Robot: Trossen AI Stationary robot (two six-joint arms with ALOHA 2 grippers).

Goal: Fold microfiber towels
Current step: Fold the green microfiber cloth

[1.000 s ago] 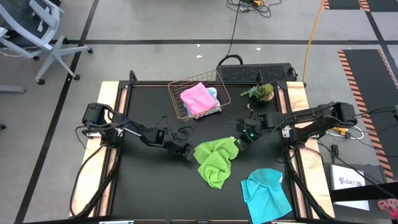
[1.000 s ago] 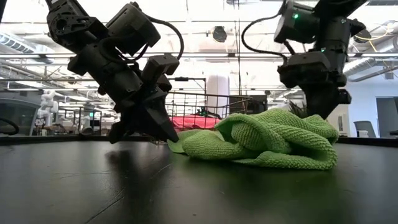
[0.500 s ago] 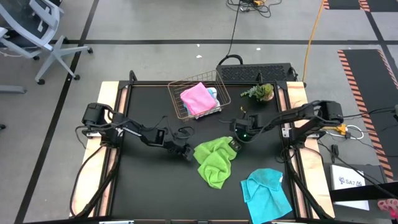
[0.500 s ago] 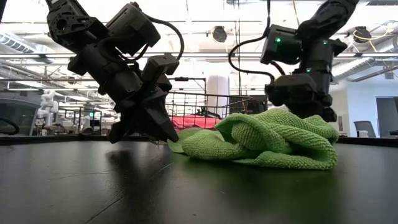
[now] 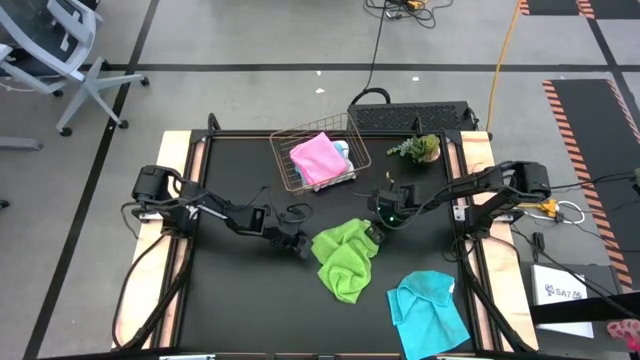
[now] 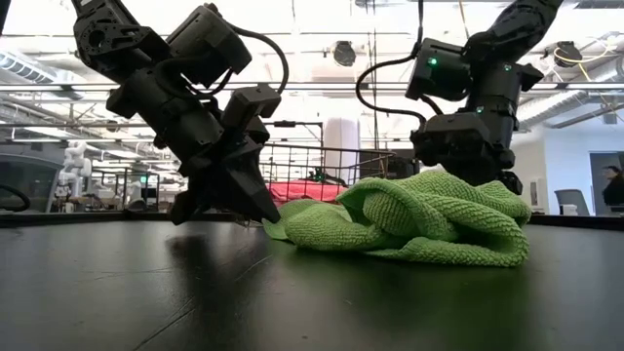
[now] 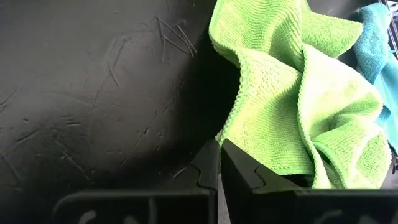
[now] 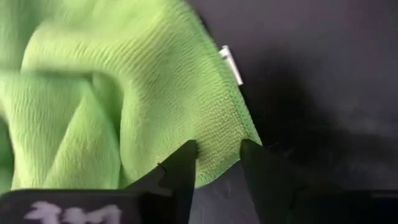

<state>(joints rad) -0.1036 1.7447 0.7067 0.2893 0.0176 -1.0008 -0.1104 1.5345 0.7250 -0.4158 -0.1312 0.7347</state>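
Observation:
A crumpled lime green towel (image 5: 345,260) lies in the middle of the black table. My left gripper (image 5: 300,248) slants down at its left side, shut at the towel's edge (image 7: 225,127). My right gripper (image 5: 373,233) points steeply down at the towel's far right corner. It is open, with one finger on each side of the hemmed edge (image 8: 239,118), just below a white tag (image 8: 231,64). In the low view the towel hides its fingertips. A cyan towel (image 5: 430,310) lies bunched at the near right. My left gripper pinches the green towel's left edge (image 7: 222,135) at its fingertips, coming slanting down from the table's left. How many layers it has cannot be told. The edge stays down on the table (image 6: 278,229) and the towel lies slack. Whether my right gripper touches the towel cannot be told.
A copper wire basket (image 5: 283,150) at the far middle holds a pink towel (image 5: 318,155). A small green plant (image 5: 418,148) stands to its right. Bare black table lies to the near left.
My right gripper has come down and toward the table's left, onto the green towel's far right corner. My left gripper and the towel have kept still.

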